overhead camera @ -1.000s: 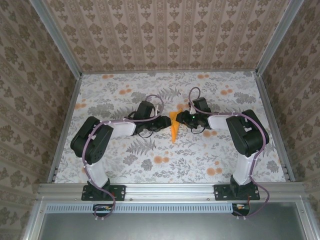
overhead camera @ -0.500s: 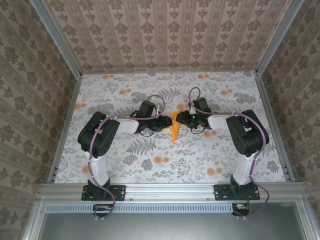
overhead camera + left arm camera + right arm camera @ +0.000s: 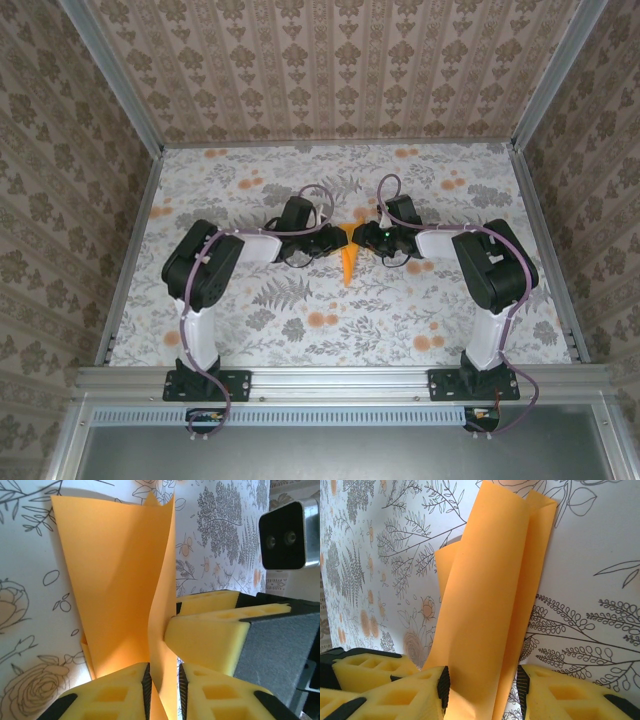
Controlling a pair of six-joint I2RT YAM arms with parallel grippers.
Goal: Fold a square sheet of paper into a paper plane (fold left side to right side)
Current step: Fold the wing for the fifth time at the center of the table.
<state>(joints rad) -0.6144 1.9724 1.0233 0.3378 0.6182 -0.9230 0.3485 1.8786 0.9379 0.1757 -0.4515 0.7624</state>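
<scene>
— Floral tabletop. How far along?
— Nearly done, seemingly: already creased into a narrow dart. Paper plane (image 3: 346, 262) resting on the table between both sets of jaws, tip pointing away from them.
— Grips?
— Left gripper (image 3: 162, 690) closing around the layers. Right gripper (image 3: 482, 692) straddling them; pinched or loose, cannot tell.
— Remaining?
— Probably spreading wings, then releasing.

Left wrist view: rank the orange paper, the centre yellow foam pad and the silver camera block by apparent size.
1. orange paper, clearly largest.
2. yellow foam pad and silver camera block: about alike, not ranked; the frame edge crops the block.
</scene>
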